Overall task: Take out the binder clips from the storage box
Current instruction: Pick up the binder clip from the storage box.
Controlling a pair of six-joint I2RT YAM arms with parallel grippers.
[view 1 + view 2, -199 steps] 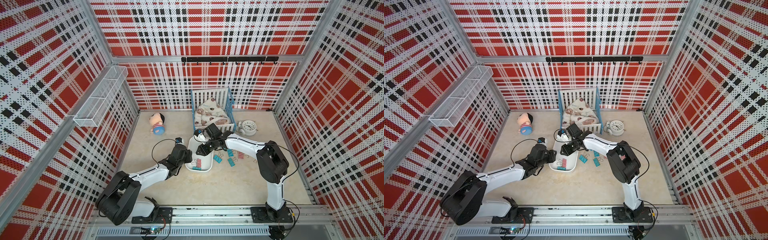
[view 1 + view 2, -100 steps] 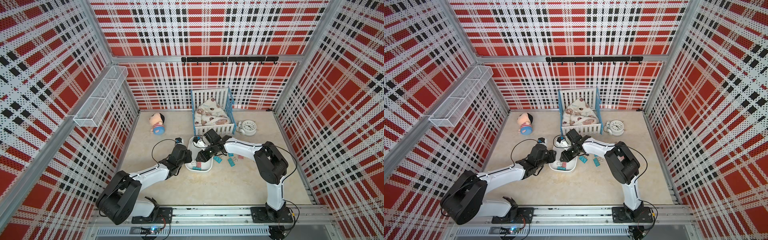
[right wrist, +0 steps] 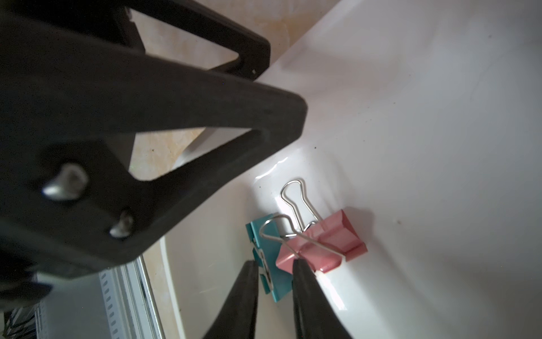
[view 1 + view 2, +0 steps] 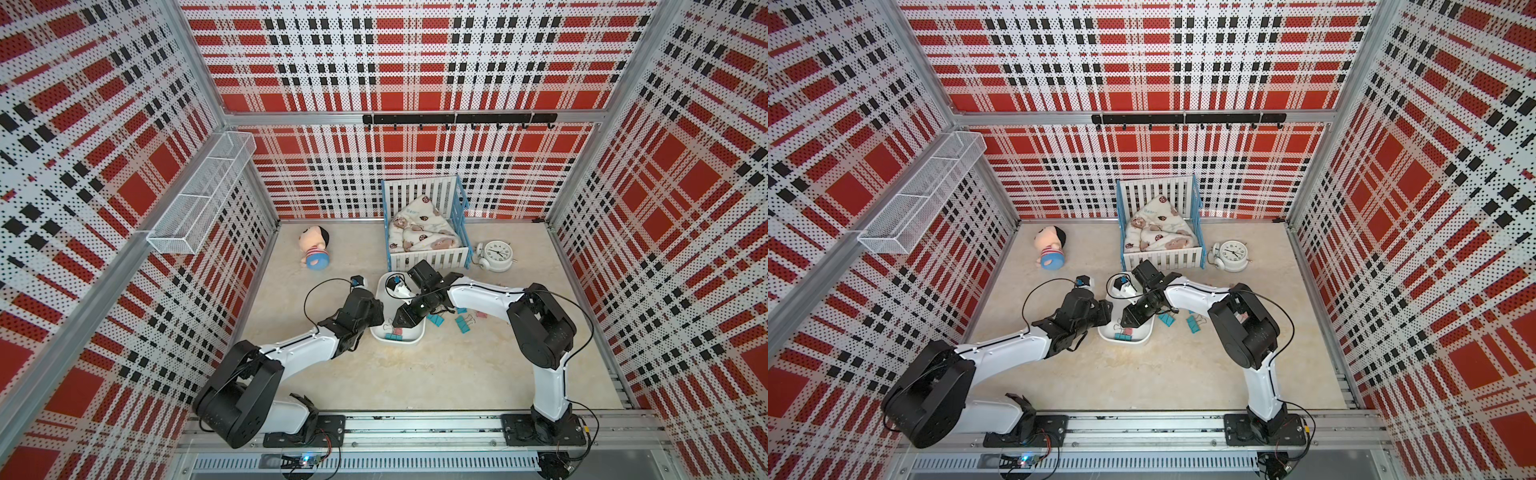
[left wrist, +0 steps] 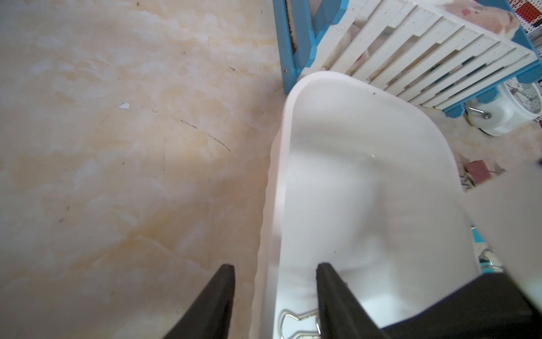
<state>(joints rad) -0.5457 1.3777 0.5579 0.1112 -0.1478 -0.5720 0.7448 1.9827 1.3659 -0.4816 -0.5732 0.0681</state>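
My left pincer [image 5: 274, 268] straddles the storage box [image 5: 352, 146] wall, at the middle of the table [image 4: 374, 374]. My right pincer [image 3: 275, 264], narrowly parted and empty, hovers over the teal binder clip [image 3: 256, 232] and pink binder clip [image 3: 331, 243] inside. They look light, stiff and slippery, so I would pinch the folded body. More binder clips [image 4: 463, 323] lie on the table to the right.

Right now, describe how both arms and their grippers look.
Both the left arm and right arm have glossy white link shells joined by bulky black joint housings. The left gripper and right gripper carry matte black, tapering fingers; the left one's show triangular cut-outs and silver screws. Thin black cables loop off the wrists.
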